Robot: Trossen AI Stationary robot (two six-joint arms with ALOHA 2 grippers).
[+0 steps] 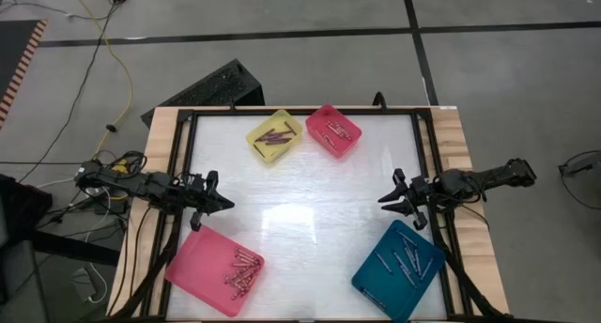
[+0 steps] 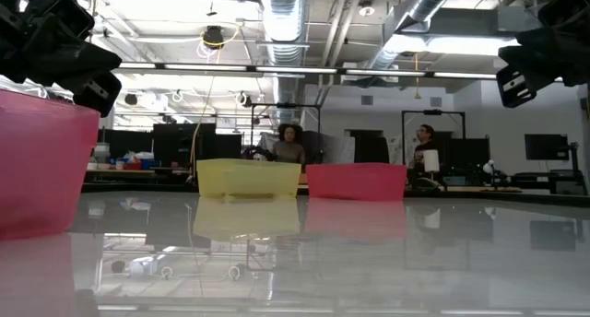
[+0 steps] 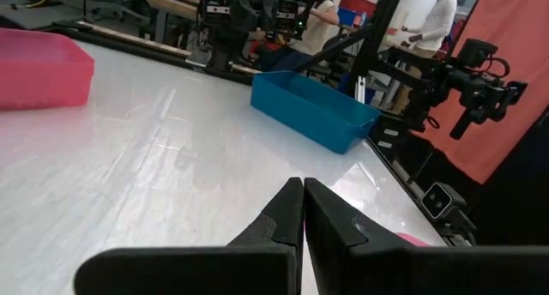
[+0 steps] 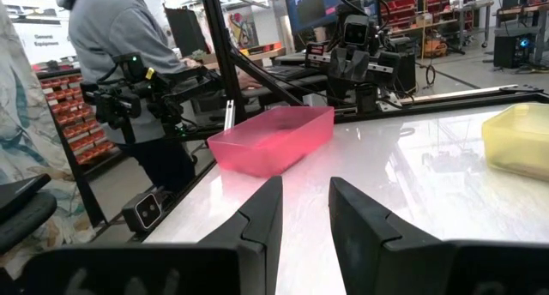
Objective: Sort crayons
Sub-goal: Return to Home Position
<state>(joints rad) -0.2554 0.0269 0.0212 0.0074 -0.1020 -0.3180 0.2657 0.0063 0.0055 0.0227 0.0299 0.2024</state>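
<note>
On the worktop, thin short crayons lie inside trays: dark purple in the yellow tray, reddish in both pink trays, bluish in the teal tray. Left end effector, over the worktop's left side, is pinched together and empty. Right end effector, over its right side, is narrowly parted and empty.

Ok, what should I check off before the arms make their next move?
1. Left gripper shut and empty: ok.
2. Right gripper open and empty: ok.
3. Both grippers raised off the table: ok.
4. Crayons lie inside the big pink tray, teal tray, yellow tray and small pink tray: ok.
5. No stray crayon seen on the table: ok.
6. Each crayon's colour suits its tray: cannot tell.
</note>
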